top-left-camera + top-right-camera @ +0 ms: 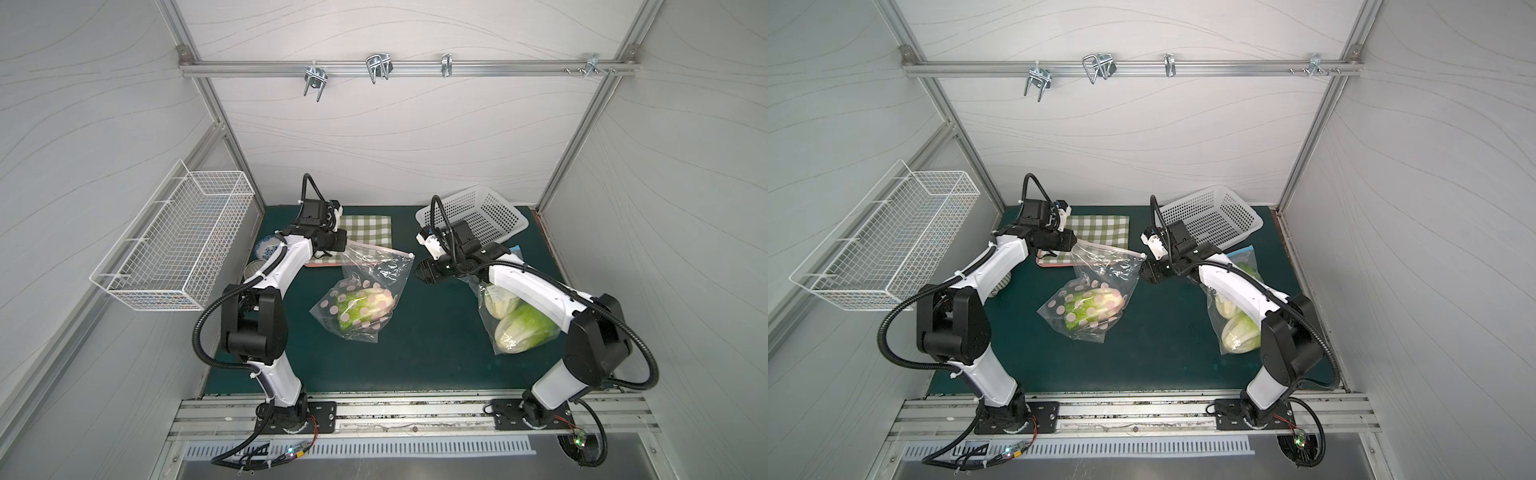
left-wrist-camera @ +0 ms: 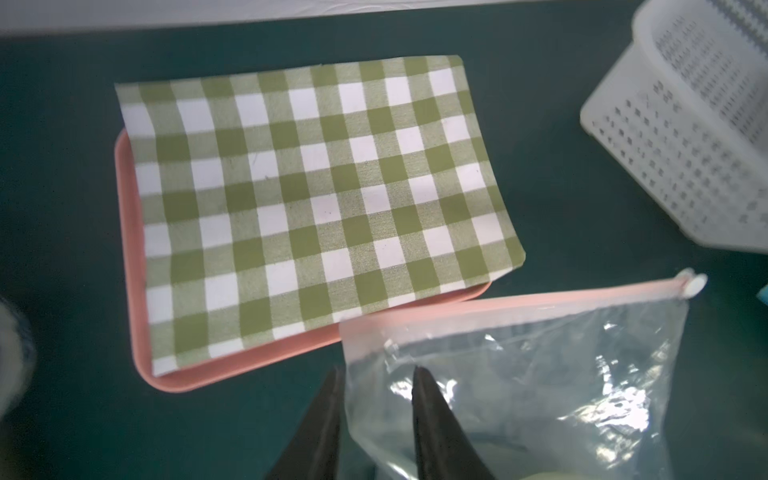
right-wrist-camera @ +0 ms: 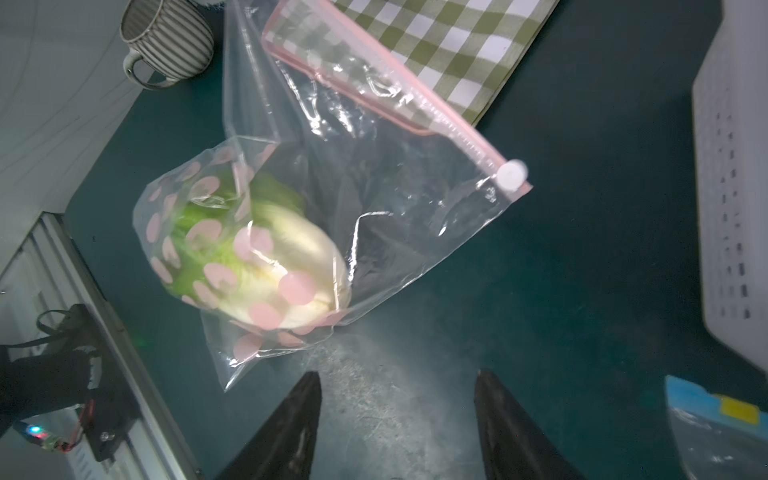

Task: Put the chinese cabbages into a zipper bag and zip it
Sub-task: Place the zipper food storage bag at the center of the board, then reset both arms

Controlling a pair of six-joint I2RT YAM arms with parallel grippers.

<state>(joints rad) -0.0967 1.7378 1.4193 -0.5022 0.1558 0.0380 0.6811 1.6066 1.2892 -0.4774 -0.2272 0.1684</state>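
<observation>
A clear zipper bag (image 1: 376,270) with pink dots and a pink zip strip (image 2: 519,301) lies mid-mat, its top raised toward the back. One chinese cabbage (image 1: 359,309) (image 3: 266,257) lies inside it. The white slider (image 3: 512,174) sits at the strip's right end. My left gripper (image 2: 376,374) (image 1: 344,246) is open, with the bag's top left corner beyond its fingertips. My right gripper (image 3: 399,378) (image 1: 420,275) is open and empty over bare mat, just right of the slider. Two more cabbages (image 1: 523,328) lie in a second clear bag (image 1: 488,332) under my right arm.
A green checked cloth (image 2: 311,199) covers a pink tray (image 2: 133,291) behind the bag. A white perforated basket (image 1: 478,216) stands at the back right, a wire basket (image 1: 178,237) hangs on the left wall. A striped mug (image 3: 166,37) and a bowl (image 1: 266,247) sit at the left.
</observation>
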